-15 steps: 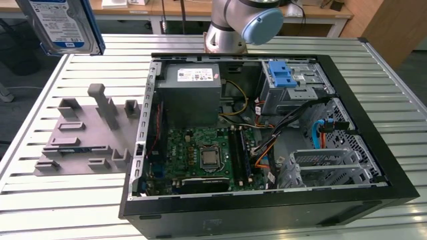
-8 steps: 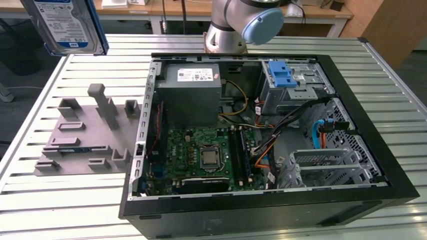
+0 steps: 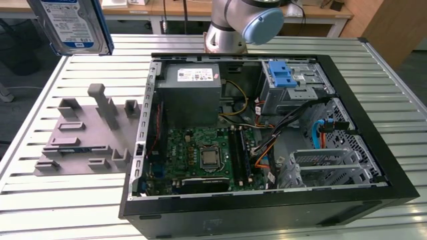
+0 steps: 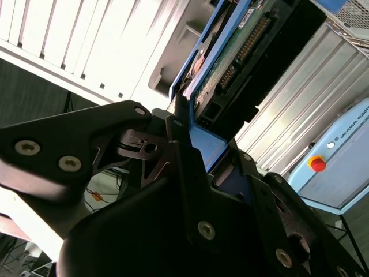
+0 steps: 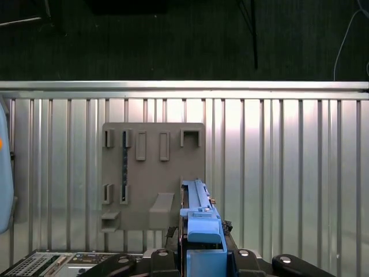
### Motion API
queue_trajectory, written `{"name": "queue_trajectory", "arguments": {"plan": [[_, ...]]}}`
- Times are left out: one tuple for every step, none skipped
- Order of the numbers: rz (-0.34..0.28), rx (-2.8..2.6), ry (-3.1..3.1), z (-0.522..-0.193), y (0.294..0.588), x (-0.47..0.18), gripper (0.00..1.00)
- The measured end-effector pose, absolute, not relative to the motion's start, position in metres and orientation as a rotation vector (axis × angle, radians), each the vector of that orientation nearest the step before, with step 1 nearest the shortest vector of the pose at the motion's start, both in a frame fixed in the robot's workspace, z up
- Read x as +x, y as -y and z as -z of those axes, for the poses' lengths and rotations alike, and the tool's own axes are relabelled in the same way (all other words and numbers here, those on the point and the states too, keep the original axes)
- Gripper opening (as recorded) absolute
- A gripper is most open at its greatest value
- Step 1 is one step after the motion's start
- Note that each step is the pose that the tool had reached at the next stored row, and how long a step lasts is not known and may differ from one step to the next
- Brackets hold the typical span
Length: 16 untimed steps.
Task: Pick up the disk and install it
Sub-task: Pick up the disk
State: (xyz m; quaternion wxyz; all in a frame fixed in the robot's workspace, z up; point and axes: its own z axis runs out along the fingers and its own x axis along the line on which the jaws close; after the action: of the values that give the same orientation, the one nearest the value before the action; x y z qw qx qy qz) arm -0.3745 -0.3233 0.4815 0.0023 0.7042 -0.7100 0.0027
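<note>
The disk [image 3: 73, 25] hangs high in the air at the exterior view's left, above the slatted table, its white-and-blue label facing the camera and its blue bracket along the edge. In the second wrist view my gripper [image 4: 190, 138] is shut on the disk [image 4: 230, 52], with black fingers [image 4: 173, 124] clamped on the blue bracket and the green circuit side showing. Seen edge-on in the first wrist view, the disk [image 5: 199, 216] sits in the gripper [image 5: 204, 254] above the grey holder plate [image 5: 153, 173].
The open computer case [image 3: 373, 165] lies on the table [image 3: 67, 200], with a grey power supply [image 3: 190, 95], a motherboard [image 3: 207, 157] and a drive bay with a blue latch [image 3: 283, 75]. A grey slotted fixture [image 3: 87, 135] lies beside the case. The arm's base [image 3: 233, 25] stands behind it.
</note>
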Motion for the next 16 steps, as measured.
{"name": "queue_trajectory", "arguments": {"plan": [[-0.008, 2.209, 2.227, -0.482, 0.323, -0.373, 0.36], [-0.008, 2.209, 2.227, -0.482, 0.323, -0.372, 0.36], [-0.008, 2.209, 2.227, -0.482, 0.323, -0.370, 0.36], [-0.008, 2.209, 2.227, -0.482, 0.323, -0.368, 0.36], [-0.008, 2.209, 2.227, -0.482, 0.323, -0.367, 0.36], [-0.008, 2.209, 2.227, -0.482, 0.323, -0.365, 0.36], [-0.008, 2.209, 2.227, -0.482, 0.324, -0.365, 0.36], [-0.008, 2.209, 2.227, -0.482, 0.324, -0.364, 0.36], [-0.008, 2.209, 2.227, -0.482, 0.325, -0.364, 0.36], [-0.007, 2.209, 2.228, -0.482, 0.326, -0.363, 0.36], [-0.007, 2.209, 2.228, -0.482, 0.327, -0.363, 0.36], [-0.007, 2.210, 2.228, -0.481, 0.328, -0.363, 0.36], [-0.007, 2.209, 2.228, -0.482, 0.329, -0.362, 0.36], [-0.007, 2.209, 2.228, -0.482, 0.331, -0.362, 0.36], [-0.007, 2.209, 2.228, -0.482, 0.333, -0.361, 0.36], [-0.007, 2.209, 2.228, -0.482, 0.334, -0.360, 0.36]]}}
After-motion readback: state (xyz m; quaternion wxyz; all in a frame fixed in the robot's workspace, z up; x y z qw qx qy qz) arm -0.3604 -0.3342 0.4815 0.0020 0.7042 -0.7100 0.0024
